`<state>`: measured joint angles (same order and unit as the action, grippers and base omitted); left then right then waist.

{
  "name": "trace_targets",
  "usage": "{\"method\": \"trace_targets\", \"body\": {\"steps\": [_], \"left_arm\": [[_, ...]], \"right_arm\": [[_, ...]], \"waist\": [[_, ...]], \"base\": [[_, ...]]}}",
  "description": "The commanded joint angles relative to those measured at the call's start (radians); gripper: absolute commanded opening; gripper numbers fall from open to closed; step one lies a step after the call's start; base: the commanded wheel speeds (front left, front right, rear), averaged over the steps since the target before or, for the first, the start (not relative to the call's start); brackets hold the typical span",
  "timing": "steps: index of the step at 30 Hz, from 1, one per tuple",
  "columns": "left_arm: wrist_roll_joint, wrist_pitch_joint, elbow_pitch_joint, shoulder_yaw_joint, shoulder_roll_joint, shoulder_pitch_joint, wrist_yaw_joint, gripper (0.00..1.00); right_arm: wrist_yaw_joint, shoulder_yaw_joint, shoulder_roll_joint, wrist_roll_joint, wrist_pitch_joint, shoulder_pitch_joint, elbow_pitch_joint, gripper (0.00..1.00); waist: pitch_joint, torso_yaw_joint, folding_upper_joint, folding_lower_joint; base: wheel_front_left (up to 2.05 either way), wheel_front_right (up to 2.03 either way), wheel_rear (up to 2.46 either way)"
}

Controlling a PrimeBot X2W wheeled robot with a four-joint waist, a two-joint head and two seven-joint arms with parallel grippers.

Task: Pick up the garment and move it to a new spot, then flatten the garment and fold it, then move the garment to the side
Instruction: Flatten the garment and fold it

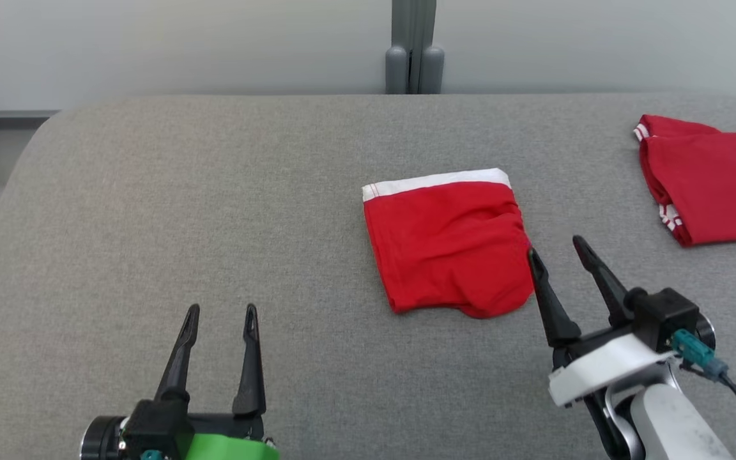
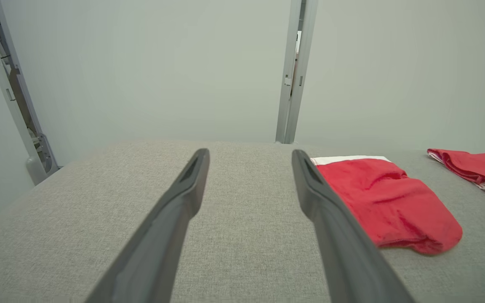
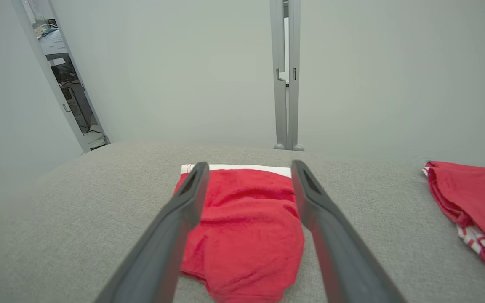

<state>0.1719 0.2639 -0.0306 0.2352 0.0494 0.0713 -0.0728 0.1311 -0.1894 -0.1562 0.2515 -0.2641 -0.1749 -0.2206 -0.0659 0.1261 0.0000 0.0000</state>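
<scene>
Evidently the fold is made: the red shorts lie as a compact rectangle near the middle of the grey-covered table, their white waistband along the far edge and a slightly bulging, rumpled corner nearest the robot. The right claw stands wide with nothing between its fingers, its inner finger tip right at the shorts' right edge, whether touching the cloth I cannot tell. The left claw is also wide and empty, well apart from the shorts at the near left. A second red garment, a jersey with white striped trim, rests at the far right of the table.

By my reading, the flattening and folding are finished, and what is left is carrying the shorts to the side. That calls for the right claw to close on the near right edge through all layers, so the fold does not fall open, then lift or slide the bundle aside, clear of the jersey.
</scene>
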Motion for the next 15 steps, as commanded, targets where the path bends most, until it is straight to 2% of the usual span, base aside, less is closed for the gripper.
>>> {"method": "trace_targets", "body": {"steps": [1, 15], "left_arm": [[-0.008, 0.0, -0.006, -0.014, 0.003, 0.034, 0.007, 1.0], [-0.102, 0.0, 0.002, -0.082, 0.002, 0.158, -0.01, 1.0]], "right_arm": [[-0.001, 0.003, 0.007, -0.007, 0.0, 0.041, 0.012, 1.0], [-0.001, 0.017, 0.064, -0.03, 0.0, 0.211, 0.051, 1.0]], "waist": [[0.062, -0.05, 0.0, 0.0], [0.153, -0.108, 0.0, 0.0]], "base": [[0.0, 0.0, 0.0], [0.0, 0.0, 0.0]]}}
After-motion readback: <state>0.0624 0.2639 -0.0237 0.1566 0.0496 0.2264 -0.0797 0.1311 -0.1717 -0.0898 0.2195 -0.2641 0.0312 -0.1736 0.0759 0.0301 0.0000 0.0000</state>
